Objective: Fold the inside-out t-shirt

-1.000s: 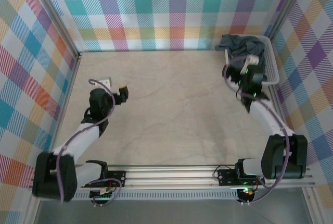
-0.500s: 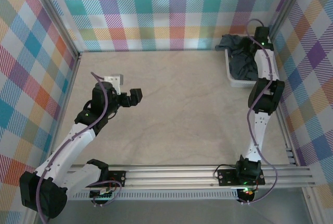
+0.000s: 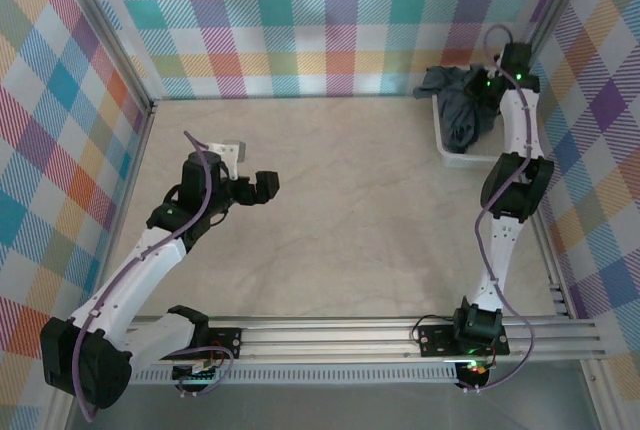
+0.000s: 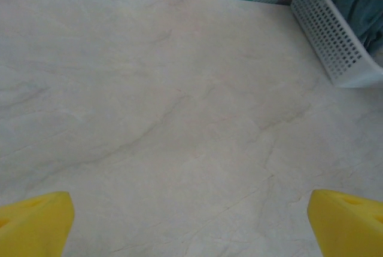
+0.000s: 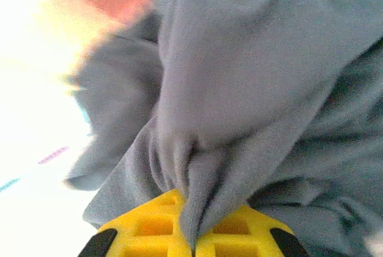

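Beige tabletop [image 3: 340, 210] carries, at two o'clock, the white basket [image 3: 447, 155] with the t-shirt [image 3: 462, 115] bunched inside. The wrist view shows the right gripper [image 5: 192, 233], spread a moment ago, pinching a fold. The left gripper [image 3: 262, 185] stays wide apart.

The t-shirt [image 3: 462, 118] is a plain dark slate grey with no print; close up in the right wrist view it reads a paler blue-grey. The basket [image 3: 450, 157] at the table's far right corner is white, its wall a grid of small holes. The table [image 3: 340, 220] is pale beige with faint darker veins, like marble. The walls [image 3: 300, 20] carry a pastel plaid of teal, purple, orange, yellow, pink and blue bands, finely striped on white. The left arm [image 3: 140, 260] and right arm [image 3: 512, 135] have white links, black joints and purple cables. The left gripper's [image 4: 191, 224] fingers [image 4: 36, 224] are bright yellow; the right gripper's [image 5: 192, 233] are yellow with black edges. The rail [image 3: 340, 332] along the near edge is silver.
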You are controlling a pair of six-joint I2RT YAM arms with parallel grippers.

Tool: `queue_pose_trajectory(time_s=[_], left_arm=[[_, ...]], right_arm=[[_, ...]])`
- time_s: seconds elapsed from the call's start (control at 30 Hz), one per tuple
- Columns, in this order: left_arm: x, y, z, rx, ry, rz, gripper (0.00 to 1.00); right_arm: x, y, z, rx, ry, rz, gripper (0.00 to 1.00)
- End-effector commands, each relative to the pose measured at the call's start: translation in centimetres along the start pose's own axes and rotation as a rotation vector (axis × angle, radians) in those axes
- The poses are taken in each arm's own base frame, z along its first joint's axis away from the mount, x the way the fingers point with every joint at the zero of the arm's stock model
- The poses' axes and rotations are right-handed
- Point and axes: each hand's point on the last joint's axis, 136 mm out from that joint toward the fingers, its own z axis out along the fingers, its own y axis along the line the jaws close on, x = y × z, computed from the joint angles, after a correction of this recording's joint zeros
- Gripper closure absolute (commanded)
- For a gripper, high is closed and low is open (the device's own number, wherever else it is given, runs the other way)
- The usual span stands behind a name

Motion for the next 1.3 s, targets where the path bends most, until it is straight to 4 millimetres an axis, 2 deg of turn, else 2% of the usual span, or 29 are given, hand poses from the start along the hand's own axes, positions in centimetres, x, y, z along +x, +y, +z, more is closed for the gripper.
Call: queue_pose_trajectory(time_s=[0.0, 0.1, 0.17, 0.2, 0.27, 0.33, 0.37, 0.43, 0.53, 0.57, 0.6, 0.63, 0.7, 0.77, 0.87, 0.93, 0.97, 1.07, 1.17, 1.27], left_arm=[[-2.6, -3.1, -0.5, 0.123, -0.037, 0.033, 0.00], [-3.8, -5.3, -0.8, 0.202, -0.045, 0.050, 0.00], [-4.7, -6.0, -1.2, 0.214, -0.062, 0.055, 0.00], [-5.3, -6.2, -1.5, 0.216, -0.075, 0.055, 0.00], [-5.9, -6.4, -1.8, 0.214, -0.093, 0.050, 0.00], [-6.3, -6.4, -2.0, 0.211, -0.102, 0.047, 0.00], [-6.3, -6.4, -2.1, 0.209, -0.100, 0.047, 0.00], [-6.0, -6.2, -2.1, 0.202, -0.089, 0.045, 0.00], [-5.2, -5.3, -2.0, 0.161, -0.070, 0.021, 0.00], [-4.4, -4.8, -1.7, 0.135, -0.045, 0.009, 0.00], [-4.0, -4.4, -1.6, 0.116, -0.034, 0.000, 0.00], [-3.7, -4.0, -1.5, 0.099, -0.021, -0.007, 0.00], [-2.7, -3.1, -1.3, 0.052, 0.013, -0.027, 0.00], [-1.6, -1.5, -0.8, -0.026, 0.045, -0.071, 0.00], [0.9, 0.9, 0.5, -0.145, 0.117, -0.174, 0.00], [2.5, 1.2, 1.9, -0.156, 0.180, -0.235, 0.00], [3.3, 1.2, 2.6, -0.152, 0.209, -0.268, 0.00], [5.2, 1.2, 4.8, -0.153, 0.282, -0.362, 0.00], [6.5, 1.2, 7.7, -0.139, 0.334, -0.426, 0.01], [7.4, 2.0, 10.7, -0.177, 0.360, -0.460, 0.03]], right_arm=[[-7.0, 13.9, -16.2, -0.302, -0.302, -0.184, 1.00], [-7.3, 19.9, -24.4, -0.463, -0.406, -0.252, 1.00], [-6.7, 22.8, -28.5, -0.501, -0.468, -0.298, 1.00], [-6.1, 23.8, -30.0, -0.508, -0.483, -0.306, 1.00], [-4.6, 25.1, -30.8, -0.544, -0.442, -0.285, 1.00], [-1.6, 26.9, -29.9, -0.602, -0.336, -0.284, 1.00], [0.7, 28.1, -29.0, -0.619, -0.271, -0.306, 1.00], [6.0, 30.6, -26.4, -0.647, -0.128, -0.380, 1.00], [15.5, 32.6, -20.6, -0.682, 0.154, -0.442, 0.99], [18.4, 32.6, -19.0, -0.682, 0.250, -0.452, 0.87], [20.8, 32.4, -17.7, -0.668, 0.326, -0.466, 0.65], [22.1, 31.9, -17.0, -0.633, 0.367, -0.475, 0.51], [22.6, 29.9, -15.8, -0.526, 0.369, -0.478, 0.41], [21.8, 27.3, -14.7, -0.408, 0.287, -0.447, 0.33], [21.5, 20.6, -12.6, -0.166, 0.165, -0.368, 0.29], [23.2, 16.2, -11.5, -0.054, 0.195, -0.298, 0.30], [24.7, 14.4, -11.1, -0.025, 0.238, -0.256, 0.30], [30.7, 11.2, -10.0, 0.003, 0.406, -0.222, 0.31], [36.1, 9.6, -8.8, -0.006, 0.544, -0.201, 0.29], [39.3, 8.3, -7.5, 0.022, 0.625, -0.224, 0.23]])
